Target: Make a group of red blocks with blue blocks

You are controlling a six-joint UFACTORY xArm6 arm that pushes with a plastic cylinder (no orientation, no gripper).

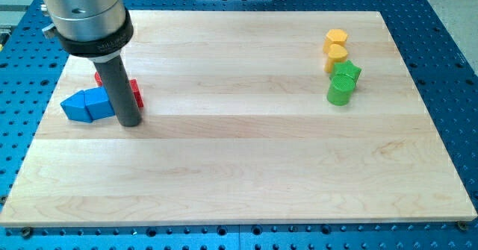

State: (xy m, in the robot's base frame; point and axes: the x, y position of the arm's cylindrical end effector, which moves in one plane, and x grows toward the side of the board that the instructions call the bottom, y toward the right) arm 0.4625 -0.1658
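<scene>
my tip (129, 122) touches the red blocks (137, 93) and blue blocks (86, 105) bunched at the tabletop (239, 168) left; no gripper here, nothing held. pushing further could scatter them.

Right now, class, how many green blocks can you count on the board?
2, both at the view's right: a green star block, and a green cylinder touching it just below. None seems hidden.
</scene>
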